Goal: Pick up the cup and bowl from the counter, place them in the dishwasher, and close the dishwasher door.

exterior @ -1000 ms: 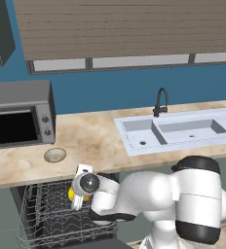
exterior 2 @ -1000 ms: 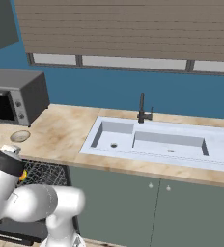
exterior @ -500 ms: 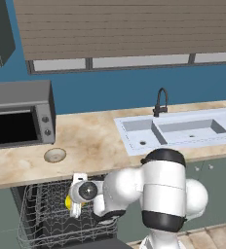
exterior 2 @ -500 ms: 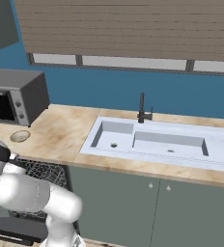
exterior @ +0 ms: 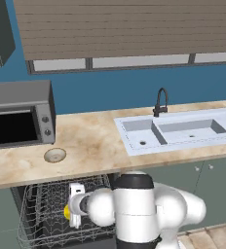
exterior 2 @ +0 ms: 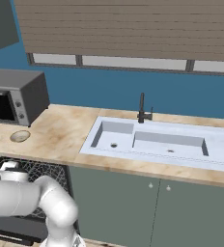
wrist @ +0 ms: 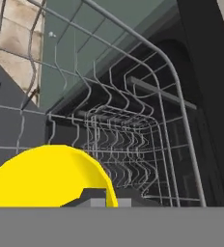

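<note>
While the claw (wrist: 111, 199) was pressed together on the wall of the yellow cup (wrist: 51, 178), with the cup's edge between its two tips, the bulk of the cup extended towards ten o'clock of them in the hand view. Over the last second the hand and cup had shifted towards seven o'clock in the left base view, down across the wire rack (wrist: 182, 99), and the arm had swung with them. The cup had therefore left the counter (exterior: 95, 141) and appeared to be in the placing stage; whether its base touched the wires could not be told. A further descent and a gentle opening were probably required, since an early release might tip it against the wires. Farther out, at eleven o'clock from the claw in the left base view, the bowl (exterior: 55, 155) stood upright on the counter, its place unchanged, with the microwave (exterior: 17, 96) at about ten o'clock and the sink (exterior: 122, 135) at two o'clock from it. At seven o'clock in the right base view, the dishwasher door (exterior 2: 17, 226) lay lowered, so that both the bowl's transfer and the closing remained to be done.
</note>
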